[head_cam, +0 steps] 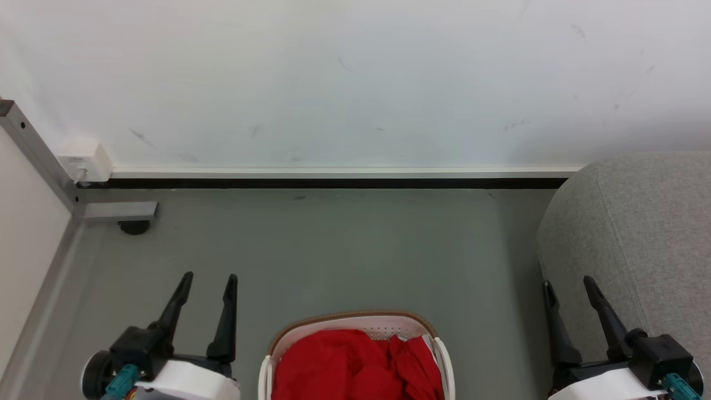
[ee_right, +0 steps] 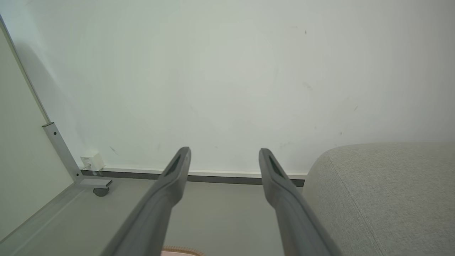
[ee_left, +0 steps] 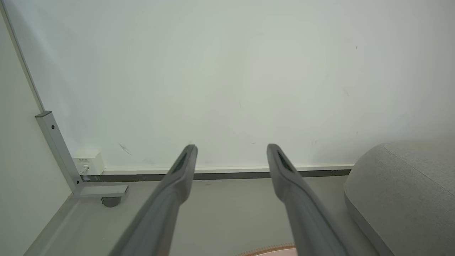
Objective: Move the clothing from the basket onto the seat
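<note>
1. Wide apart and empty: left hand (head_cam: 210, 276), right hand (head_cam: 567, 280).
2. The clothing (head_cam: 355, 364) sits heaped in the basket (head_cam: 355, 315), low between them, nearer the left; the seat (head_cam: 639, 222) is just beside the right.

My left gripper (head_cam: 210, 276) sits low on my left side, its two dark fingers (head_cam: 225, 316) pointing forward and spread wide, holding nothing; my right gripper (head_cam: 567, 281) mirrors it on my right, fingers parted just as wide and empty. My pale wrists (head_cam: 189, 383) sit level with each other.
</note>
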